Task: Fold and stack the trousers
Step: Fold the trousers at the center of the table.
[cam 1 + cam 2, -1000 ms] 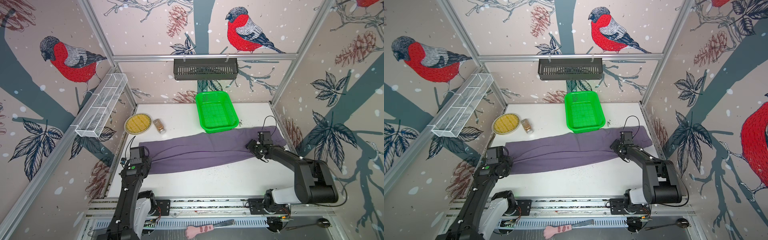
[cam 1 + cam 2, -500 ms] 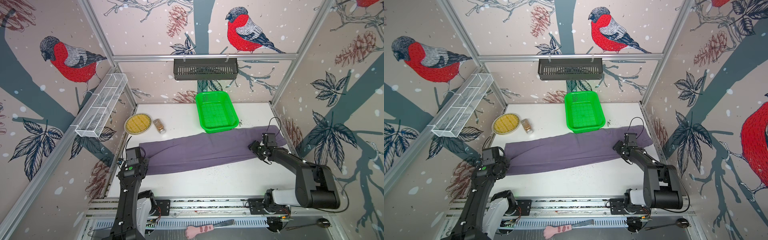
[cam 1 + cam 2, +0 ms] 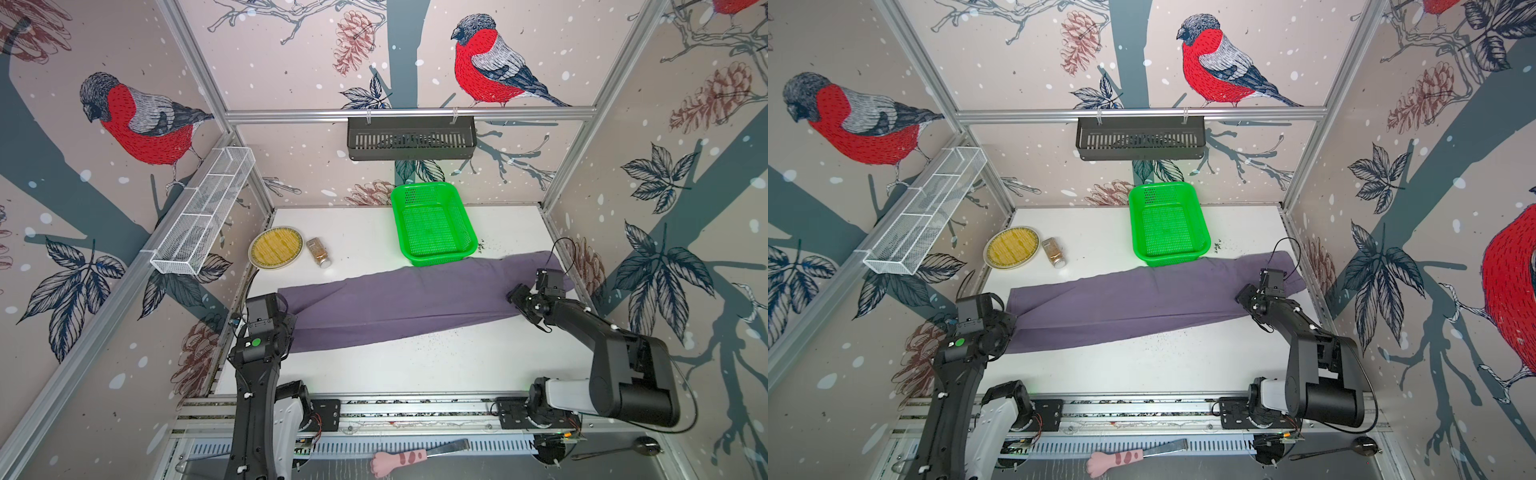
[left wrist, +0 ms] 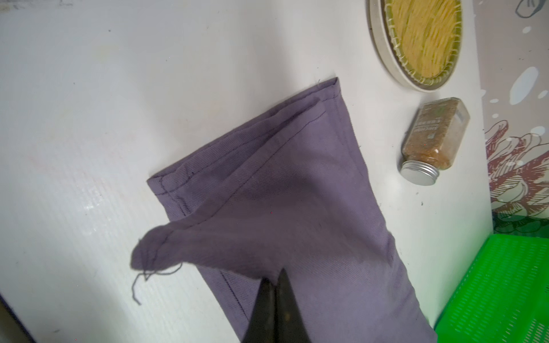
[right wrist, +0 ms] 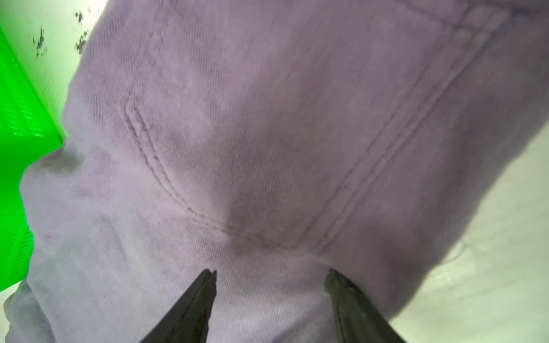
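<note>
"Trousers (image 3: 415, 303), where?"

"Flat on table (image 3: 415, 365), one long band left to right, right end slanting farther back. Leg hems left, waist with pocket seam right. Far edge runs right up against the basket."

"Basket?"

"Green basket (image 3: 440, 257), far centre, upright."

"Next down?"

"Plate (image 4: 381, 38) far left, yellow woven mat (image 4: 424, 35) in it."

"Claws?"

"Left gripper (image 4: 274, 279) at the left leg end, near side. Fingers are pressed together, pinching a fold of the trousers, and that fold is lifted off the table. Right gripper (image 5: 270, 271) is low over the waist end with its jaws standing apart and gripping nothing. Tips are by the pocket seam. Touching the cloth or not, can't tell."

"Small stuff?"

"Jar (image 3: 319, 252) of brown spice on its side just right of plate, silver cap toward near. Loose thread (image 4: 136, 285) hangs off the lifted hem corner. Dark specks (image 3: 482, 247) on table just right of basket."
</note>
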Motion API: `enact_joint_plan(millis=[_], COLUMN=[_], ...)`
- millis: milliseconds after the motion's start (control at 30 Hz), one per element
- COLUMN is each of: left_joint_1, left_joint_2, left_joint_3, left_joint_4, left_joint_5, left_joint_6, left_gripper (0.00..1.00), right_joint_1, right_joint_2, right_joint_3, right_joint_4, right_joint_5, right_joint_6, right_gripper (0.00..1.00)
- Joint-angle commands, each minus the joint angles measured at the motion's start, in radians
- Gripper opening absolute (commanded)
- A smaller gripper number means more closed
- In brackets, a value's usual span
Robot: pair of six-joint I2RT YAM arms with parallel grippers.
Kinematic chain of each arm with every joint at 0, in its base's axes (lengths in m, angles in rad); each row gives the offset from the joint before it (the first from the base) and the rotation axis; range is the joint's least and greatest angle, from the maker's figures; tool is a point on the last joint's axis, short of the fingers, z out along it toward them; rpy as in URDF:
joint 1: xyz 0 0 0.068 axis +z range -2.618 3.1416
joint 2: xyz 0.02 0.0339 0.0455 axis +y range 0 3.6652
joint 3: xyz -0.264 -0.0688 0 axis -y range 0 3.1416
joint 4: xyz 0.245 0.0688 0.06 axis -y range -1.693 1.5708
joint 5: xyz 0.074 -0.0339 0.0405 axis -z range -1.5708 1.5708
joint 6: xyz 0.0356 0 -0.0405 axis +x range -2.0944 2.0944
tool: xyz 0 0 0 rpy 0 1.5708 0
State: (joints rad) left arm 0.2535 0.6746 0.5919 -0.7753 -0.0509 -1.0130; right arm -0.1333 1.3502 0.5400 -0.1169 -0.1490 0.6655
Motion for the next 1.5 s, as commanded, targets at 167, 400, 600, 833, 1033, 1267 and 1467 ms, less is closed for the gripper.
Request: enact_joint_plan(millis=[167, 400, 600, 833, 1033, 1267, 1467], left_joint_1=[0.003, 0.002, 0.003, 0.003, -0.032, -0.057, -0.057], left_joint_2=[-0.084, -0.082, -0.026, 0.025, 0.092, 0.143, 0.107], left_joint_3=[-0.053, -0.108, -0.156, -0.14, -0.146, -0.114, -0.108], left_joint_4=[-0.078, -0.041, 0.007, -0.021, -0.017, -0.057, -0.076], left_joint_5=[-0.063, -0.054, -0.018, -0.076, -0.081, -0.141, -0.156], left_joint_6=[-0.001, -0.022, -0.048, -0.076, -0.077, -0.094, -0.103], left_gripper=[0.0, 0.0, 0.0, 0.0, 0.0, 0.1, 0.22], right_joint_1=[-0.041, -0.049, -0.073, -0.084, -0.086, -0.065, 0.052], right_joint_2=[-0.011, -0.011, -0.014, 0.001, 0.01, -0.02, -0.075], right_joint_3=[-0.036, -0.057, -0.058, -0.057, -0.053, -0.014, 0.053], right_joint_4=[-0.108, -0.098, -0.092, -0.078, -0.063, -0.065, -0.099], right_joint_5=[0.09, 0.101, 0.102, 0.102, 0.087, 0.016, -0.001], right_joint_6=[-0.024, -0.022, -0.032, -0.041, -0.046, -0.078, -0.124], right_gripper=[0.65, 0.64, 0.64, 0.64, 0.63, 0.64, 0.65])
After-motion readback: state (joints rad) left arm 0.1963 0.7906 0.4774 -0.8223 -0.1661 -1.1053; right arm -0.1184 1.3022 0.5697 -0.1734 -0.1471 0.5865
